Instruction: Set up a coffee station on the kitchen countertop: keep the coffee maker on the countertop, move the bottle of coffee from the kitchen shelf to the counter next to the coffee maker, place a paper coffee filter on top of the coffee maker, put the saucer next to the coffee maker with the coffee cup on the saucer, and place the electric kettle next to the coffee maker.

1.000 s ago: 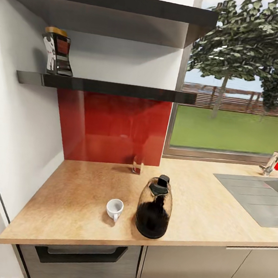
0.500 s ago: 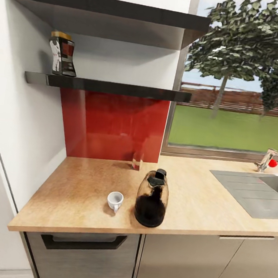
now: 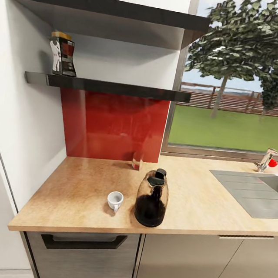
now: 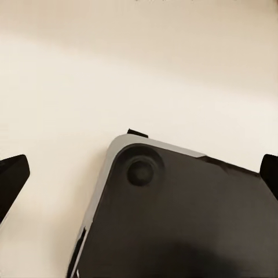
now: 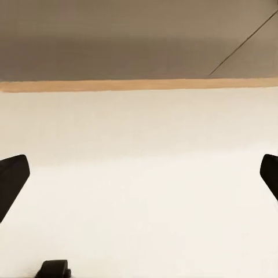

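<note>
Bottle of coffee [image 3: 62, 54]: dark jar, yellow-orange lid, white-and-red label; upright on kitchen shelf [image 3: 119, 88]. Left gripper [image 4: 139, 174] and right gripper [image 5: 139, 174]: fingertips spread wide, empty.

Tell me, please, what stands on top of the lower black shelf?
The bottle of coffee stands at the left end of the kitchen shelf. Nothing else stands on the shelf.

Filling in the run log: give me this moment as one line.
bottle of coffee: on lower kitchen shelf | coffee cup: on countertop, left of electric kettle | left hand: open, empty | right hand: open, empty
</note>
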